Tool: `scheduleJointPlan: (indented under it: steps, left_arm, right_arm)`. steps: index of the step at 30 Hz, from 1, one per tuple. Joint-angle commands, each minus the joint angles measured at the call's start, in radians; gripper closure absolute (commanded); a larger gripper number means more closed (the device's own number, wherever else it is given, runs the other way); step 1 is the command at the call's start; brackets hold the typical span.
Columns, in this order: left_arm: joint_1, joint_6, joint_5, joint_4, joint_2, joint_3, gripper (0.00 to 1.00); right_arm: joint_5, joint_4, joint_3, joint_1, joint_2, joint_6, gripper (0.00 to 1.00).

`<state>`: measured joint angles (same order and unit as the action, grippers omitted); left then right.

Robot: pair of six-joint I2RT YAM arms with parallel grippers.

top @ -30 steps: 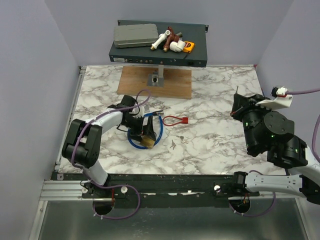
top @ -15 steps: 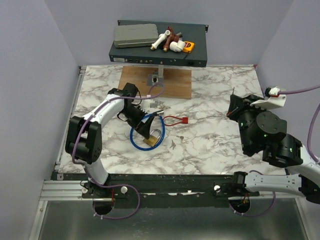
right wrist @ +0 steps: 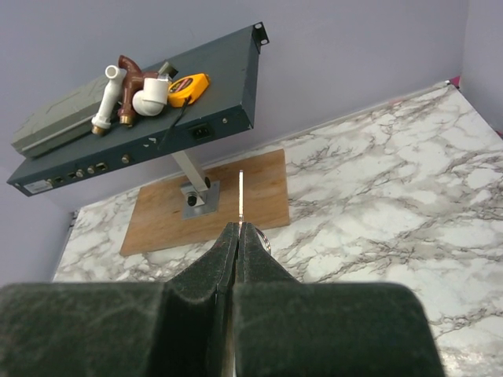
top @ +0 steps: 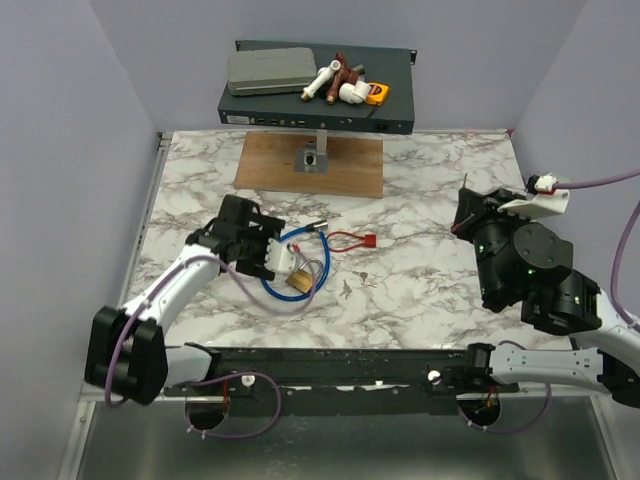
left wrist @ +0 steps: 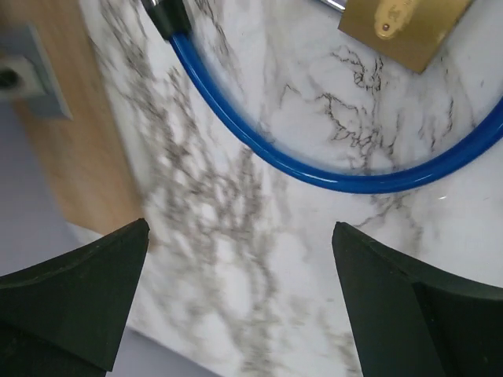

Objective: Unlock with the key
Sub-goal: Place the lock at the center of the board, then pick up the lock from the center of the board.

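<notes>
a lock job in progress on the marble table [top: 430,165]. the left gripper [top: 258,250] hovers at ten o'clock of the padlock [top: 298,282], its fingers spread wide and empty, just above the blue cable [top: 272,290] that rings the lock. the right gripper [right wrist: 238,228] is at three o'clock on the table, well apart from the lock. it is pressed together on a thin silver sliver that reads as the key [right wrist: 240,192], seen edge-on and pointing out past the fingertips.

the step in hand looks like steadying the lock. the left fingers would do best to settle on the flat sides of the brass body, clear of the cable, and turn the keyhole toward three o'clock. the key can then travel in a straight line. the hold on it is slight, so any sideways push may twist it between the pads. a slow entry is wise, with no turn until the key is fully seated.

the table is smooth, white with grey veins. at twelve o'clock a flat dark metal box [top: 400,65] stands on a post over a matte wooden board [top: 270,165]. the cable is round, glossy and springy-looking. the padlock is a squarish brass block with a small stud on its face and a silver shackle. a thin red plastic strap [top: 372,241] lies at two o'clock of it, apart. the key is a flat metal blade.
</notes>
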<state>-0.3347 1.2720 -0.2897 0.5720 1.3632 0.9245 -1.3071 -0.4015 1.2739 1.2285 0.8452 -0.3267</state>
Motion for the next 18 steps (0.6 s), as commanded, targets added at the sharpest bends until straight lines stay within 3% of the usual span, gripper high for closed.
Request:
scheduleJointPlan:
  steps: [1, 5, 11, 18]
  left_arm:
    - [0.020, 0.808, -0.228, -0.228, -0.170, -0.206, 0.02]
    - [0.023, 1.103, -0.357, -0.141, -0.098, -0.160, 0.02]
    - [0.023, 1.403, -0.420, -0.102, 0.060, -0.090, 0.02]
    - [-0.050, 1.435, -0.418, -0.042, 0.120, -0.053, 0.02]
  right_arm:
    - [-0.004, 0.069, -0.015, 0.000, -0.011, 0.043, 0.99]
    - [0.014, 0.096, -0.028, 0.000, 0.001, 0.049, 0.99]
    - [0.041, 0.093, -0.019, 0.000, 0.003, 0.042, 0.99]
    - [0.053, 0.093, -0.015, -0.001, -0.001, 0.039, 0.99]
